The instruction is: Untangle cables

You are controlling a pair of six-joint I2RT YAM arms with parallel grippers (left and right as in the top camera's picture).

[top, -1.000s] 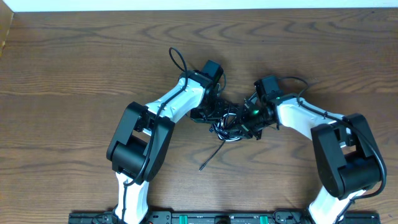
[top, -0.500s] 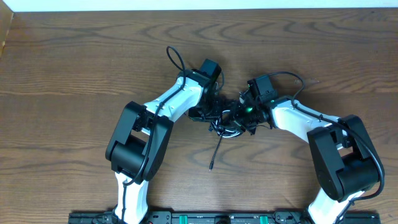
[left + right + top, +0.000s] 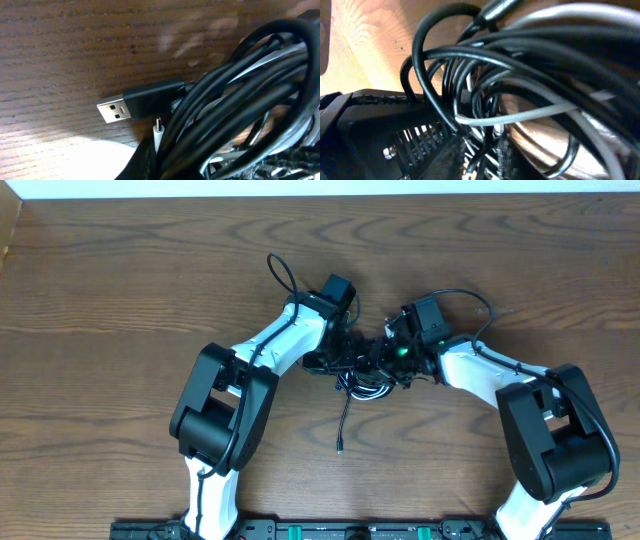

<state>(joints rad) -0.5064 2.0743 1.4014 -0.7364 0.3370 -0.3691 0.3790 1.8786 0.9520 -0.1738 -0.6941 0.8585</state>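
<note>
Overhead view: the left gripper (image 3: 340,362) is sunk into the left side of a tangled bundle of thin black cords (image 3: 362,377), jaws together. Whether a cord is pinched between them cannot be told. The right gripper (image 3: 388,358) meets the same bundle from the opposite side, touching it. How far its jaws stand apart cannot be told. The two grippers are just beside each other with the bundle between and slightly below them. One loose black cord end (image 3: 344,420) trails from the bundle toward the robot base, lying straight on the brown wood-grain table (image 3: 120,280). Bare tabletop lies on all sides of both grippers, and the table edges are well apart from them.

Left wrist view: the black cords (image 3: 240,105) fill the right half, bunched close to the camera. A black USB plug with a silver metal tip (image 3: 132,102) juts left from the bundle over the wood. A small white plug end (image 3: 158,132) sits just below it. The fingers are not clearly shown.

Right wrist view: looped black cords cross the whole frame, with a thin white cord (image 3: 520,116) threaded through them. A black ribbed finger (image 3: 370,117) lies lower left, touching the loops. The gap between the jaws is hidden
</note>
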